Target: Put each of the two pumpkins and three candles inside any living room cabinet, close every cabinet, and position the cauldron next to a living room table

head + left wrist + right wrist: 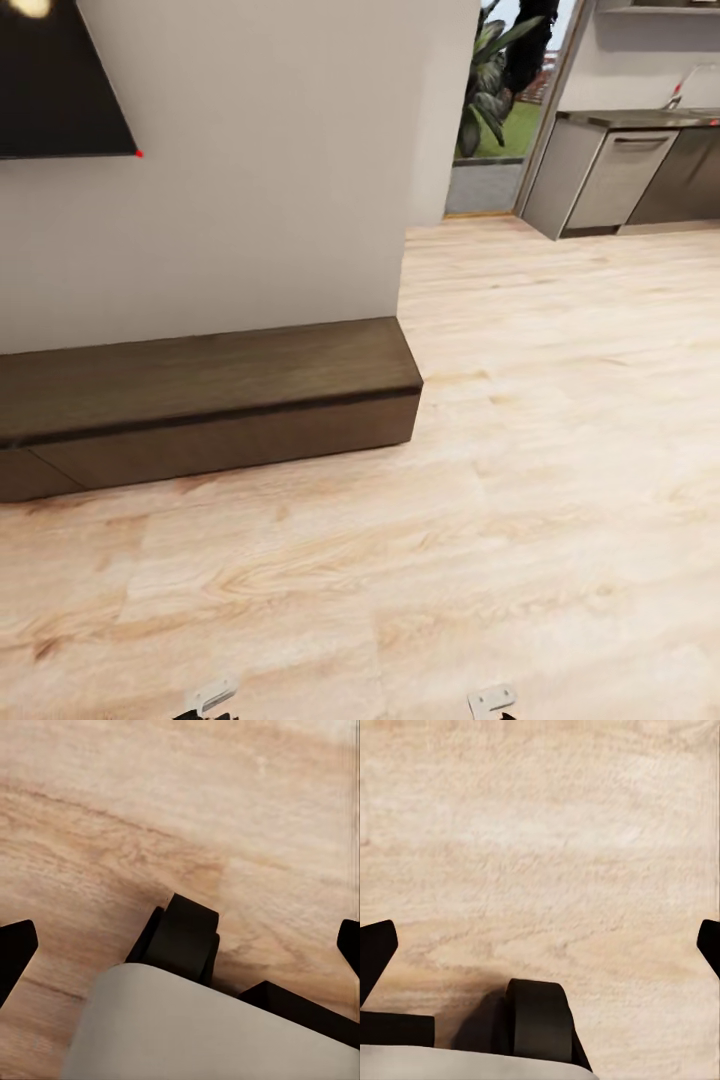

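Stood on the wooden floor (520, 480) facing the right end of the long dark cabinet (210, 400) by the wall; fronts looked closed; saw no pumpkins, candles, cauldron or table here. Judged the step as searching, so better to turn slowly and keep well apart from the cabinet corner. Held the left gripper (180, 945) and right gripper (540, 945) low, pointing down at the floor above the wheels; kept both pairs of fingers wide apart, holding nothing.
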Tool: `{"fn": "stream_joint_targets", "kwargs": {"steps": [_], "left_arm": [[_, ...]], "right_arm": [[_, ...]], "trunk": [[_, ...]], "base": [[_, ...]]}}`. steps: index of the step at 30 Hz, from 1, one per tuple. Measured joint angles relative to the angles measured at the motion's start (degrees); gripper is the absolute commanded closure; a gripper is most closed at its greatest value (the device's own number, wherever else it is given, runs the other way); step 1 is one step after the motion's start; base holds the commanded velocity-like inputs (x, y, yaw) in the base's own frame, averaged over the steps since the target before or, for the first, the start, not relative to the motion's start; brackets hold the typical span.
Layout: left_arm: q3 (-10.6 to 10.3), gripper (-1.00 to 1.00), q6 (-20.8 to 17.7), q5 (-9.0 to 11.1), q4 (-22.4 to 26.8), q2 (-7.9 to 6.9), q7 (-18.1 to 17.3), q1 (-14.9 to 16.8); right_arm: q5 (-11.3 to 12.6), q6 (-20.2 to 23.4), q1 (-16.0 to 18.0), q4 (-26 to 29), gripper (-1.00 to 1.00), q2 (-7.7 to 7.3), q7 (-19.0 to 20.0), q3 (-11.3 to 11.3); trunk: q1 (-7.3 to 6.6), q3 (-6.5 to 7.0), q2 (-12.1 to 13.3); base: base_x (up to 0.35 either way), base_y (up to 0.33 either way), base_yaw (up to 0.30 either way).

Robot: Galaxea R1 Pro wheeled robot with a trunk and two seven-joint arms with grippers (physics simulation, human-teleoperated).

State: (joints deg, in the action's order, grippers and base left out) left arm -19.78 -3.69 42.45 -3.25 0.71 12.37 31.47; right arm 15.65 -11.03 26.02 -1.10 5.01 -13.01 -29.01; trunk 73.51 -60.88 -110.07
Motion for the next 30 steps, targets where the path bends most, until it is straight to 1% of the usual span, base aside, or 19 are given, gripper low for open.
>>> {"fn": "stream_joint_targets", "kwargs": {"steps": [4,9,19,28,29,30], "left_arm": [[0.0,-1.00,0.0,0.0,0.0,-0.01,0.0,0.0],[0.0,-1.00,0.0,0.0,0.0,-0.08,0.0,0.0],[0.0,-1.00,0.0,0.0,0.0,-0.10,-0.1,-0.1],[0.0,-1.00,0.0,-0.1,0.0,-0.10,-0.1,-0.3],[0.0,-1.00,0.0,-0.1,0.0,-0.10,-0.1,-0.3],[-0.3,-1.00,0.3,-0.4,0.3,-0.42,0.3,-0.7]], "right_arm": [[0.0,0.0,0.0,0.0,-1.00,0.02,0.0,0.0],[0.0,0.0,0.0,0.0,-1.00,0.08,0.0,0.0],[-0.1,0.0,0.0,0.0,-1.00,0.09,0.0,0.0],[0.1,0.1,0.0,-0.1,-1.00,-0.18,0.0,-0.1],[0.1,0.1,0.0,-0.1,-1.00,-0.18,0.0,-0.1],[0.4,-0.1,0.3,-0.4,-1.00,-0.32,0.3,0.2]], "trunk": [[0.00,0.02,0.0],[0.00,0.19,0.0],[0.00,0.60,0.0],[0.00,0.66,0.0],[0.00,0.66,0.0],[0.01,0.67,0.0]], "base": [[0.113,-0.209,0.288],[0.152,-0.033,0.283],[0.297,-0.001,0.275],[0.334,0.000,0.034],[0.000,0.000,0.000],[0.000,0.000,0.000]]}}
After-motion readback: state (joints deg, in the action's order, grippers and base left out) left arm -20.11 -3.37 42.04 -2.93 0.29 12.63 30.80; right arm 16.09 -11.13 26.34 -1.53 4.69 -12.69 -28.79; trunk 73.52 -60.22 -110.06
